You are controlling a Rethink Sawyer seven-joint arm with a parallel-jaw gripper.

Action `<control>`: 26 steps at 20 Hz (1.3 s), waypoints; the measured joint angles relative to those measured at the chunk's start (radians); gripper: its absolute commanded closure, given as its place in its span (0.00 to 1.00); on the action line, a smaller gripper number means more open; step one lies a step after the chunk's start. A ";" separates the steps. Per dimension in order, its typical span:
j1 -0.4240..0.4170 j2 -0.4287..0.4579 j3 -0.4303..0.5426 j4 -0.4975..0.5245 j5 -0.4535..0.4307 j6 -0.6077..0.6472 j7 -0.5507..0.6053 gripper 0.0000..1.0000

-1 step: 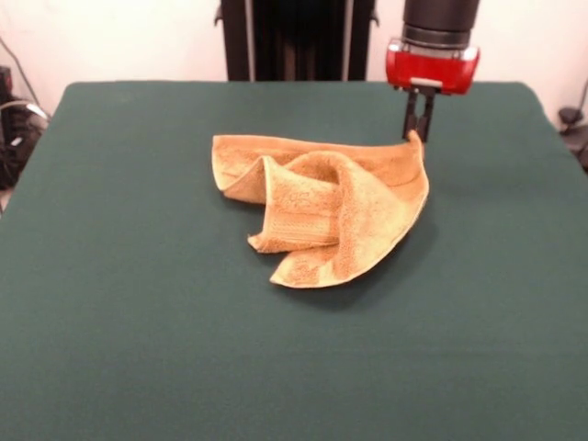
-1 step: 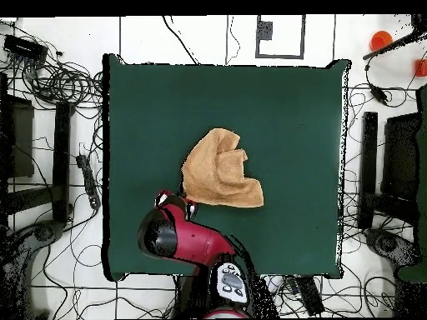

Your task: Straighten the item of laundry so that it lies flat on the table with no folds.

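Near the centre of the table (image 1: 110, 303), the towel (image 1: 322, 207) is lying crumpled, not flat. Its near portion is rolling over itself in two or three soft folds, and one rounded fold is reaching toward 6 o'clock in the front view. A flatter edge is running along the far side from about 9 o'clock to 2 o'clock of the heap. At 2 o'clock one corner is standing up off the felt in a peak, and that is because the gripper (image 1: 418, 129) is pinching it: the two dark fingers are coming down narrow and close together, with the cloth tip rising between them. Judged from this, the jaws are closing on the towel corner and holding it lifted so that the folds can be drawn out.

Seen from overhead, the towel (image 2: 218, 171) is sitting slightly toward the robot's side of the table middle, well apart from every table edge, so room for spreading is sufficient in all directions. The red wrist housing is hanging just beside the cloth at its 8 o'clock in that view, with the arm reaching in from the base side.

Assessment: the task is not complete, as the overlapping folds are remaining bunched under the raised corner. Pulling outward, away from the heap, appears to be the move required; a weak pinch on so small a tip of cloth is risking a slip
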 measured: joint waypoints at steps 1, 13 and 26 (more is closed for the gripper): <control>0.002 0.000 0.000 0.000 0.002 0.000 0.003 1.00; 0.088 -0.002 -0.008 0.000 0.060 0.000 0.012 1.00; 0.131 -0.003 -0.019 0.000 0.111 0.000 0.012 1.00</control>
